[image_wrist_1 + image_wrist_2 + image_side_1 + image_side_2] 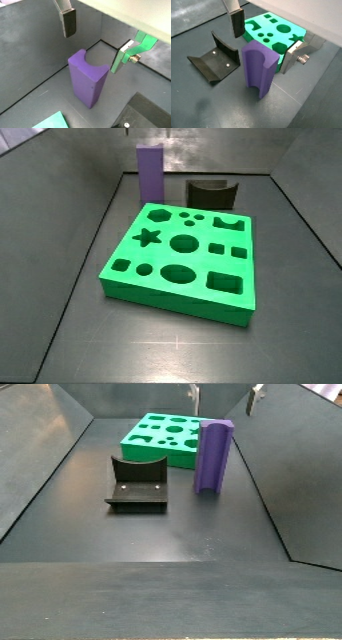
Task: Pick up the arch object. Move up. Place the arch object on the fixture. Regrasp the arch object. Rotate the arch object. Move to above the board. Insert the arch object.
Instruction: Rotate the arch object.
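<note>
The green board [177,256] lies flat on the dark floor. Just beside it the purple arch object [214,456] stands upright on end, with the dark fixture [138,484] near that. The hand [264,42] hovers above the arch object, fingers [237,23] spread apart, grasping nothing.

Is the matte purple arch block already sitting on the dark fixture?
No; the purple arch block stands upright on the floor beside the fixture, open pincer above it.
</note>
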{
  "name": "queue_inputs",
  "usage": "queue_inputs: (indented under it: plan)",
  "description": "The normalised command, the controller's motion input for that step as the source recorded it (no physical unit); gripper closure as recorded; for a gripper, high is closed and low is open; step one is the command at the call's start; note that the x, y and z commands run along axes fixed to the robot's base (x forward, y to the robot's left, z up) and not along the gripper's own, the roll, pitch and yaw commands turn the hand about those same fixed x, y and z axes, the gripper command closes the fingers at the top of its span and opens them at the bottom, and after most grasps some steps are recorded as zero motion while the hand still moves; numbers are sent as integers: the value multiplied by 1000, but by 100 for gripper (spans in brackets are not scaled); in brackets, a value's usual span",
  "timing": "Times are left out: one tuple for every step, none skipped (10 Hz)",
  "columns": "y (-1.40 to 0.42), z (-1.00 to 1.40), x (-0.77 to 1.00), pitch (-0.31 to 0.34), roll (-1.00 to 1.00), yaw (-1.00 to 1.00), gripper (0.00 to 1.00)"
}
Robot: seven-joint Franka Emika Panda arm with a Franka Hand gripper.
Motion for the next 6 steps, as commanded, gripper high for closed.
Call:
queue_inputs:
  plan:
    - [10, -1000, 21, -6, -19, 89, 0]
    - [7, -906, 18, -23, 23, 62, 0]
    - [3, -771, 19, -34, 54, 50, 0]
    - [6, -595, 20, -33, 88, 43, 0]
    - [5, -511, 25, -29, 102, 39, 0]
    - [4, -355, 34, -21, 126, 35, 0]
